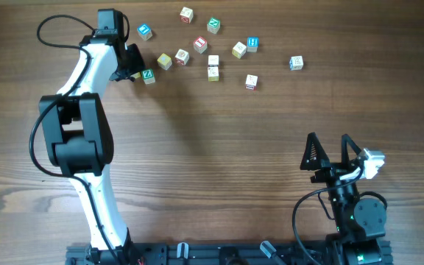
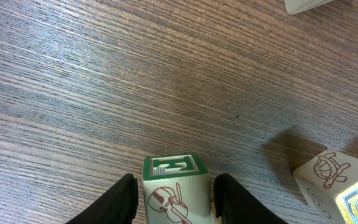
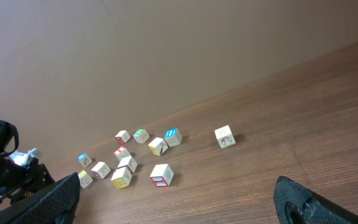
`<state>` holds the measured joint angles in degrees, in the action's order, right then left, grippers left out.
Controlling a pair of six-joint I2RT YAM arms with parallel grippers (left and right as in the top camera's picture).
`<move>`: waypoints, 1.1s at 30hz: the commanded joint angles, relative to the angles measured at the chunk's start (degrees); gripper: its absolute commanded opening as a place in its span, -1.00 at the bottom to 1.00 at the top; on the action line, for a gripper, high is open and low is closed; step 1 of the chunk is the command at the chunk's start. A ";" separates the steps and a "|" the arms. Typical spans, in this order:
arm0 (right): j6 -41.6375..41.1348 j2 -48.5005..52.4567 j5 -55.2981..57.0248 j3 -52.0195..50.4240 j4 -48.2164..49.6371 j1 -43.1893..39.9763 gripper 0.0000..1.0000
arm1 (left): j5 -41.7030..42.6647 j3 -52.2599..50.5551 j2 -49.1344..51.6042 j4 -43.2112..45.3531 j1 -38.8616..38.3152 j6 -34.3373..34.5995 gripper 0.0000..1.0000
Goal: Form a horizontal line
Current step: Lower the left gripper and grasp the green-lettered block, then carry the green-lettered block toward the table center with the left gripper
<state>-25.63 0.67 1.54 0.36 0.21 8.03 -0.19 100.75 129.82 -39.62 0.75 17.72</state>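
— Wood-grain brown surface (image 1: 219, 162) under the overhead camera, and a plain tan wall behind it in the right wrist view. Where is the green Z cube?

— The green Z cube (image 1: 148, 76) sits in the upper left of the overhead frame, right at the tip of the left arm (image 1: 87, 110).

— And the line?

— It is not level. From the Z cube, a pale yellow cube (image 1: 165, 61) and a cream cube (image 1: 181, 57) step up toward the upper right, near one another.

— What about the left jaws?

— In the left wrist view, two black fingers (image 2: 120, 202) stand close on either side of the Z cube at bottom centre. Its violin drawing faces the camera. I cannot tell whether they press it.

— And the right jaws?

— They are spread wide in the lower right of the overhead frame, well apart from the cubes.

— Anything else?

— A blue-faced cube (image 1: 296, 63) lies alone toward the upper right. A turtle-drawing cube (image 2: 328, 174) shows at the lower right of the left wrist view.
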 commanded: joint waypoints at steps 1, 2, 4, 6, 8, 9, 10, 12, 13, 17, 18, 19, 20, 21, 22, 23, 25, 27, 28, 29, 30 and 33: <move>-0.04 -0.39 -0.70 -0.07 0.22 -0.24 0.99 | -0.96 -0.70 0.48 -0.39 -0.24 -0.13 -0.13; -0.02 -0.39 -0.70 -0.07 0.22 -0.24 0.99 | -0.98 -0.70 0.48 -0.46 -0.24 -0.13 -0.15; -0.02 -0.39 -0.70 -0.07 0.22 -0.24 0.99 | -0.96 -0.70 0.48 -0.66 -0.24 -0.13 -0.23; -0.02 -0.39 -0.70 -0.07 0.20 -0.24 0.99 | -0.96 -0.70 0.48 -0.66 -0.24 -0.13 -0.26; -0.04 -0.39 -0.70 -0.07 0.22 -0.24 1.00 | -0.96 -0.70 0.48 -0.87 -0.24 -0.13 -0.10; -0.02 -0.39 -0.70 -0.07 0.22 -0.24 0.99 | -0.96 -0.70 0.48 -0.98 -0.24 -0.13 -0.09; -0.02 -0.39 -0.70 -0.07 0.22 -0.24 0.99 | -0.96 -0.79 0.48 -1.09 -0.24 -0.13 -0.09; -0.04 -0.39 -0.70 -0.07 0.22 -0.24 0.99 | -0.98 -1.11 0.48 -1.03 -0.24 -0.13 -0.15; -0.04 -0.39 -0.70 -0.07 0.22 -0.24 1.00 | -0.98 -1.11 0.48 -0.85 -0.22 -0.15 -0.23; -0.04 -0.39 -0.70 -0.07 0.22 -0.24 0.99 | -0.98 -1.11 0.48 0.24 -0.22 -0.61 -0.42; -0.04 -0.39 -0.70 -0.07 0.20 -0.24 0.99 | -1.01 -1.11 0.48 0.26 -0.22 -0.61 -0.44; -0.04 -0.39 -0.70 -0.07 0.22 -0.24 0.99 | -1.01 -1.09 0.46 0.31 -0.22 -0.61 -0.46; -0.02 -0.39 -0.70 -0.07 0.22 -0.24 0.99 | -1.01 -1.09 0.35 0.37 -0.22 -0.81 -0.46; -0.04 -0.39 -0.70 -0.07 0.22 -0.24 0.99 | -1.03 -1.09 0.17 0.39 -0.22 -0.81 -0.46; -0.04 -0.39 -0.70 -0.07 0.22 -0.24 1.00 | -1.05 -1.09 -0.52 0.37 -0.09 -0.81 -0.46; -0.02 -0.39 -0.70 -0.07 0.22 -0.24 0.99 | -1.03 -1.09 -1.73 0.39 0.20 -0.81 -0.46; -0.04 -0.39 -0.70 -0.07 0.20 -0.24 0.99 | -0.98 -1.09 -5.33 0.31 1.03 -0.79 -0.47; -0.02 -0.39 -0.70 -0.07 0.22 -0.24 1.00 | -0.98 -1.09 -9.29 -0.52 1.77 -0.79 -0.47; -0.04 -0.39 -0.70 -0.07 0.22 -0.24 1.00 | -0.98 -1.09 -12.28 -1.68 2.21 -0.76 -0.48; -0.02 -0.39 -0.70 -0.07 0.22 -0.24 1.00 | -0.96 -1.09 -15.04 -3.13 2.43 -0.76 -0.51; -0.02 -0.39 -0.68 -0.07 0.22 -0.24 0.99 | -0.94 -1.09 -17.81 -4.87 2.43 -0.76 -0.52; -0.02 -0.39 -0.70 -0.07 0.20 -0.24 0.99 | 0.66 -1.09 -24.96 -13.44 1.84 -0.74 -0.51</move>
<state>-25.63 0.67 1.52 0.36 0.21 8.03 -0.40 99.79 110.83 -47.83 3.14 17.43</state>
